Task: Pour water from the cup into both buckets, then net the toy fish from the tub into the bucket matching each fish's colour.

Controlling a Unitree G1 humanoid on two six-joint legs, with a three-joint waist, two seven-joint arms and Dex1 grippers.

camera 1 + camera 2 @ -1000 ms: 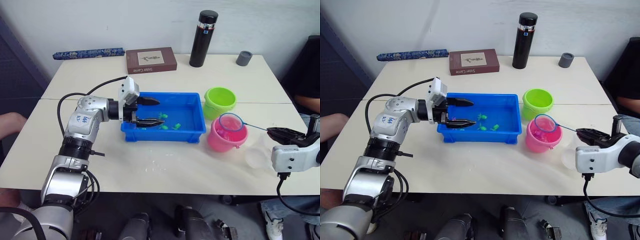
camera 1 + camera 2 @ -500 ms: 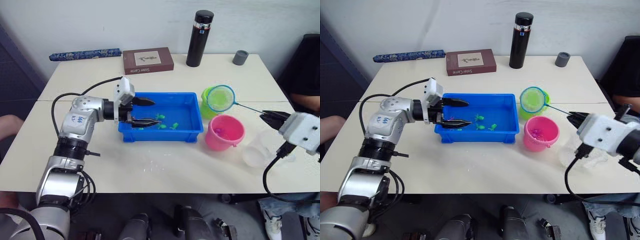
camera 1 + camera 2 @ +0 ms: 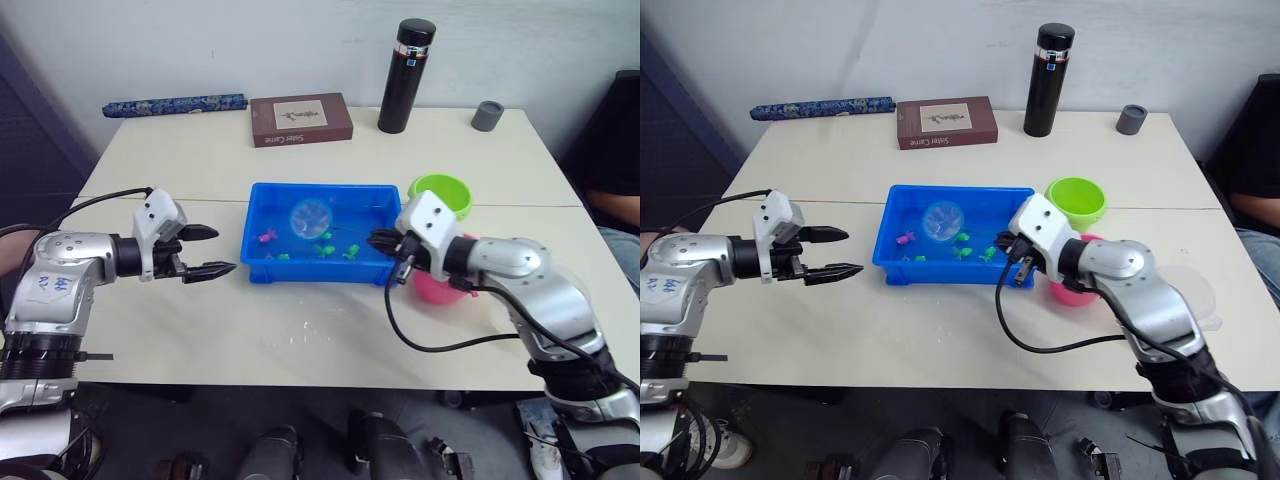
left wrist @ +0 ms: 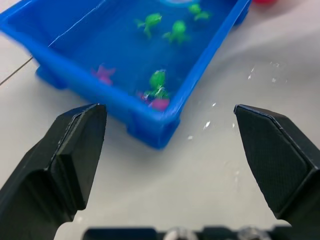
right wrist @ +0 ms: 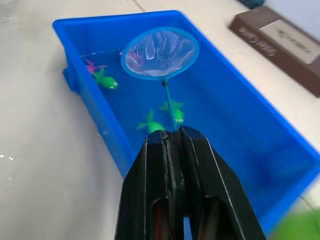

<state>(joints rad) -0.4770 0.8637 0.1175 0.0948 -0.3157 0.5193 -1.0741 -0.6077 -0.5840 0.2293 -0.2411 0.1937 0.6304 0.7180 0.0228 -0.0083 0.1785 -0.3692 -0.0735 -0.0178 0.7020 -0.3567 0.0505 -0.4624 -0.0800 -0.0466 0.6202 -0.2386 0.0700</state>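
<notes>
The blue tub (image 3: 316, 273) sits mid-table with water and several green fish (image 3: 325, 248) and pink fish (image 3: 266, 238) in it. My right gripper (image 3: 378, 240) is at the tub's right end, shut on the thin handle of the net (image 5: 160, 52). The net's blue hoop (image 3: 308, 215) hangs over the middle of the tub. My left gripper (image 3: 214, 250) is open over the table, just left of the tub, holding nothing. The green bucket (image 3: 440, 193) stands right of the tub. The pink bucket (image 3: 438, 288) is partly hidden behind my right arm. The clear cup (image 3: 1198, 288) is at the far right.
A black flask (image 3: 407, 75), a grey cap (image 3: 487, 115), a brown book (image 3: 300, 119) and a blue patterned roll (image 3: 175, 104) line the table's far side. Water drops (image 3: 318, 325) lie in front of the tub. A person (image 3: 620, 150) sits at the right edge.
My left gripper has drawn back out of the tub to its left, still open. My right arm has swung the net from above the green bucket to over the tub.
</notes>
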